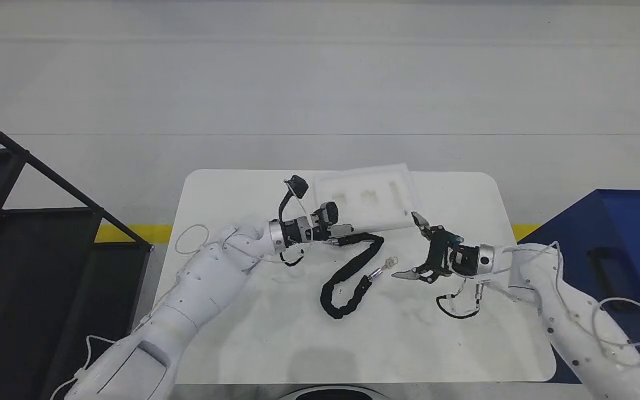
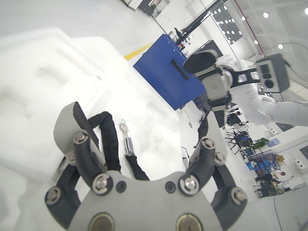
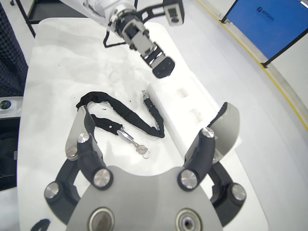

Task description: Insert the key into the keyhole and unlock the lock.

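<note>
— Start on the left. What's the left gripper [image 1: 343, 231] doing?

— It hovers over the white table [image 1: 225, 205], right in front of the foam tray [image 1: 372, 188]. Its fingers are spread wide and grip nothing. One end of the chain lock [image 1: 345, 285] lies just under it, with its metal pin [image 3: 144, 94] beside the tray's edge.

— And the chain itself?

— It has a black sleeve and snakes across the middle of the table in an S, between the two arms. Its other end carries the silver lock barrel [image 3: 125, 136].

— Where's the key?

— The key [image 3: 140, 148] lies flat on the table in line with that barrel. Its blade is at the keyhole end and its ring points toward the right gripper [image 1: 412, 248]. How deep it sits in there, I can't make out.

— So the right one has hold of it?

— No. Its fingers are parted too, with nothing clamped. The key lies just in front of them, and I see no contact.
</note>
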